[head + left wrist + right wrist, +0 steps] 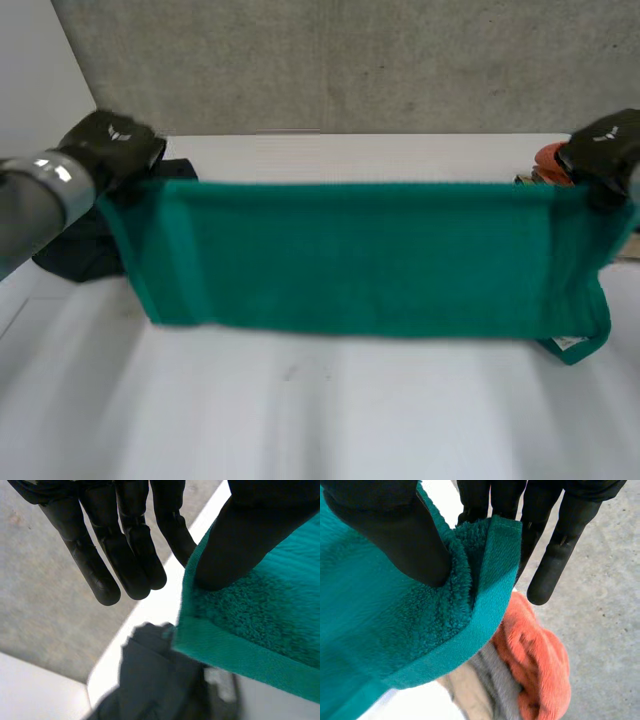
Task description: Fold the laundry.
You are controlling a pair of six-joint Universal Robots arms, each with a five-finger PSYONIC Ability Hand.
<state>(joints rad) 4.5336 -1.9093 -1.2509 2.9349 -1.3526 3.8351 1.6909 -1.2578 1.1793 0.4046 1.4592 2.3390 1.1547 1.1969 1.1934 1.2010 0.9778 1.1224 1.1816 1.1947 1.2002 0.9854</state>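
Left hand (pixel 112 142) and right hand (pixel 603 143) each pinch a top corner of the green towel (pixel 360 255), thumb against fingers, stretching it above the table (pixel 300 410). I judge it soft, light, floppy terry, and the hemmed corners grip best.

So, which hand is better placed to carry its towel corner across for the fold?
Probably right: the right hand pinches the green towel deep between thumb and fingers; the left hand holds only the very edge, most fingers off it.
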